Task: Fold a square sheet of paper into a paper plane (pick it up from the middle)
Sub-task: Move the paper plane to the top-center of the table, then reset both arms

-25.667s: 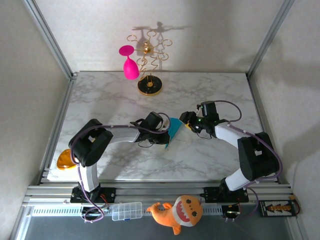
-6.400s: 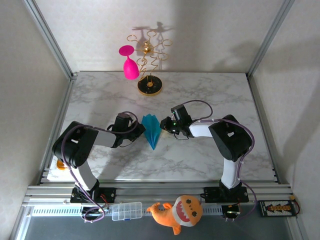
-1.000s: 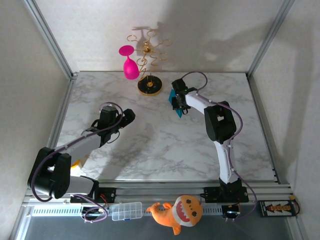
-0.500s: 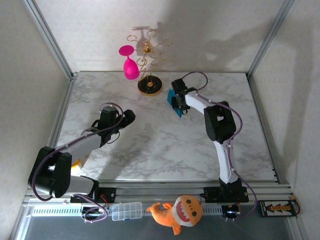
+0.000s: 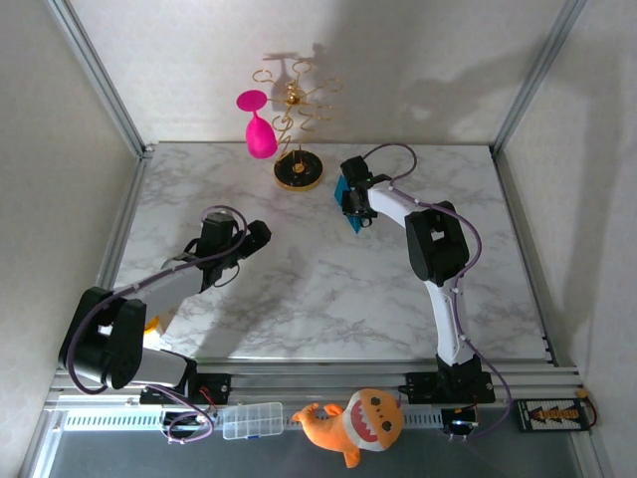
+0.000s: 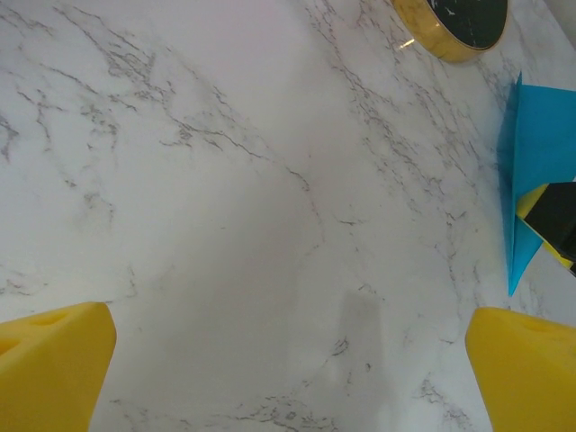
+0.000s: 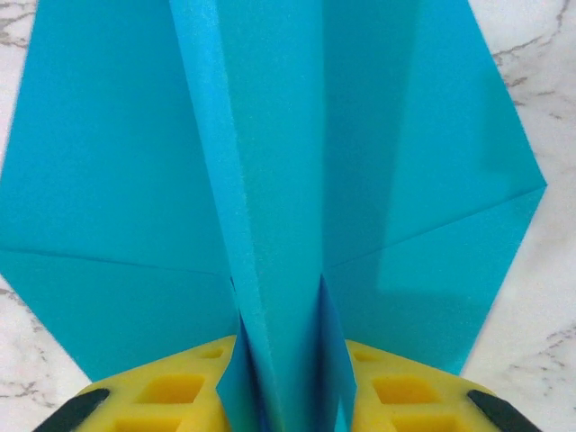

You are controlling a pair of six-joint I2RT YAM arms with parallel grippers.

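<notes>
Flanking paper plane (image 7: 270, 162) — right claw (image 7: 290, 396)

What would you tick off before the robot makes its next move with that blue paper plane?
1. The paper plane is folded into a dart with wings spread: ok.
2. Its centre fold sits inside the right end effector: ok.
3. That hold is tight enough to carry the plane: cannot tell.
4. The left end effector is wide open with nothing in it: ok.
5. The left end effector is well apart from the plane: ok.
6. The plane is not touching the gold stand base: ok, though they are close.
</notes>
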